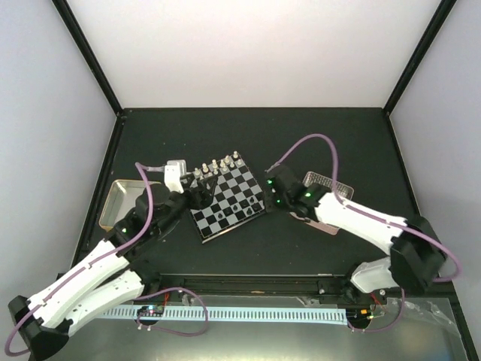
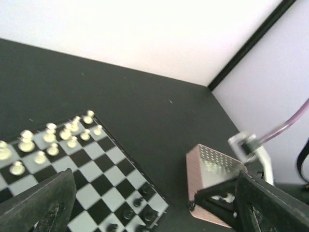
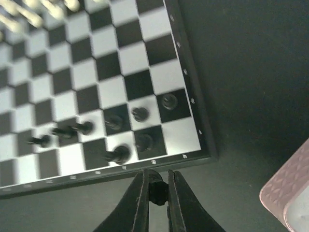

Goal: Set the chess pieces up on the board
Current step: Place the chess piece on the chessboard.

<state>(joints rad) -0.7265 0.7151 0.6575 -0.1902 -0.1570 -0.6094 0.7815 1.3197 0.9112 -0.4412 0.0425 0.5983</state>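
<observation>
The dark surface carries the board at its middle. Just off the board's near edge, the right fingers pinch a black piece, probably bound for the black rows. The left fingers gape wide, holding nothing.

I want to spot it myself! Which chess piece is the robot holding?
Find the board and follow its dark rim to the corner where the black pieces stand. Just outside that rim, the right gripper pinches one black piece; it alone stands on no square.
</observation>
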